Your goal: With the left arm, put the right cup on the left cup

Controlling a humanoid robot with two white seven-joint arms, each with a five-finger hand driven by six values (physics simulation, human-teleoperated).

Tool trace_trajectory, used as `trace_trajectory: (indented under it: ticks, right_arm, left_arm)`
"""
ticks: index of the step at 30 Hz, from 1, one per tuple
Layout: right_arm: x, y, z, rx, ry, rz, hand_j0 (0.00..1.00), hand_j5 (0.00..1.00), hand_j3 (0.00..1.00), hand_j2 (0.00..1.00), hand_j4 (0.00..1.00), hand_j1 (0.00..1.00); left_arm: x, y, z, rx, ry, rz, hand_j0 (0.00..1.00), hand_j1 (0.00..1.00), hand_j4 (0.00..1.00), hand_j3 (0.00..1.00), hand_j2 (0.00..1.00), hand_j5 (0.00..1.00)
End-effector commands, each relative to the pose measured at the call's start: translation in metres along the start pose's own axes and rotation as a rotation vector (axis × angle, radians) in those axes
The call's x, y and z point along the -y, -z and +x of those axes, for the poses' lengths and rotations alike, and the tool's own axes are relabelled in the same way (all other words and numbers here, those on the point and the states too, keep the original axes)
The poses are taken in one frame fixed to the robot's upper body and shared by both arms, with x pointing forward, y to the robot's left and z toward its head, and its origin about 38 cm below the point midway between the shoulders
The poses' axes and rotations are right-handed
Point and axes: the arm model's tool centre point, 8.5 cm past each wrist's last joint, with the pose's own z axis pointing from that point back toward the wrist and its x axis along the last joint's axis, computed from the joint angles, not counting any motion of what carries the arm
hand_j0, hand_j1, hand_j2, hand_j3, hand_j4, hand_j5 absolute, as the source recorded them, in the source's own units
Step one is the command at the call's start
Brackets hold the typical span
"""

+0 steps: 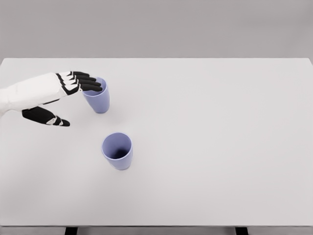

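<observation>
On the white bench (205, 147) stand two light purple cups, both upright with their open tops showing. One cup (97, 98) sits toward the far left part of the bench. The other cup (117, 151) stands nearer the front edge and a little to the right of the first cup, with a clear gap of bare bench between them.

The left hand (66, 95) comes in from the left side on a white arm. Its black fingers (84, 82) are stretched out straight and reach over the rim of the far cup, covering part of its left side. The thumb (46, 117) points out lower down, to the left of that cup and well away from its wall. The hand is spread wide and holds nothing (I cannot tell if the fingertips touch the rim or just float above it).

The front cup stands alone, below and to the right of the hand, with nothing touching it. Its dark inside can be seen from above.
</observation>
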Motion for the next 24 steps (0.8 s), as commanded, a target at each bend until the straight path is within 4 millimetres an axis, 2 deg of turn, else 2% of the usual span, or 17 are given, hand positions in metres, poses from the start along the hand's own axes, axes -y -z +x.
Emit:
trace_trajectory:
  ticks: [1,10,13,15,17,19,21,24]
  right_arm:
    - [0.0,0.0,0.0,0.0,-0.006,-0.001,1.0,1.0,1.0,1.0,1.0,1.0]
    - [0.0,0.0,-0.004,-0.004,-0.001,0.001,1.0,1.0,1.0,1.0,1.0,1.0]
    - [0.0,0.0,-0.004,-0.005,-0.002,0.001,1.0,1.0,1.0,1.0,1.0,1.0]
    - [0.0,0.0,-0.004,-0.004,-0.001,0.001,1.0,1.0,1.0,1.0,1.0,1.0]
    - [0.0,0.0,-0.004,-0.005,-0.002,0.001,1.0,1.0,1.0,1.0,1.0,1.0]
    - [0.0,0.0,-0.004,-0.005,-0.002,0.001,1.0,1.0,1.0,1.0,1.0,1.0]
    - [0.0,0.0,-0.004,-0.005,-0.004,0.001,1.0,1.0,1.0,1.0,1.0,1.0]
    - [0.0,0.0,-0.004,-0.005,-0.002,0.001,1.0,1.0,1.0,1.0,1.0,1.0]
  left_arm:
    - [0.004,0.0,0.0,-0.001,-0.011,-0.009,1.0,1.0,1.0,1.0,1.0,1.0]
    - [0.003,0.002,0.0,0.005,-0.005,-0.01,1.0,1.0,1.0,1.0,1.0,1.0]
    - [0.008,0.014,0.003,0.035,-0.024,0.016,1.0,1.0,1.0,1.0,1.0,1.0]
    - [-0.001,0.017,0.004,0.046,-0.016,0.046,1.0,1.0,1.0,1.0,1.0,1.0]
    - [0.0,0.02,0.005,0.057,-0.023,0.05,1.0,1.0,1.0,1.0,1.0,1.0]
    - [-0.007,0.018,0.005,0.068,-0.091,0.08,1.0,1.0,1.0,1.0,1.0,1.0]
    - [-0.013,0.003,0.005,0.06,-0.172,0.016,1.0,1.0,1.0,1.0,1.0,1.0]
    - [0.0,0.011,0.007,0.083,-0.204,-0.026,1.0,1.0,1.0,1.0,1.0,1.0]
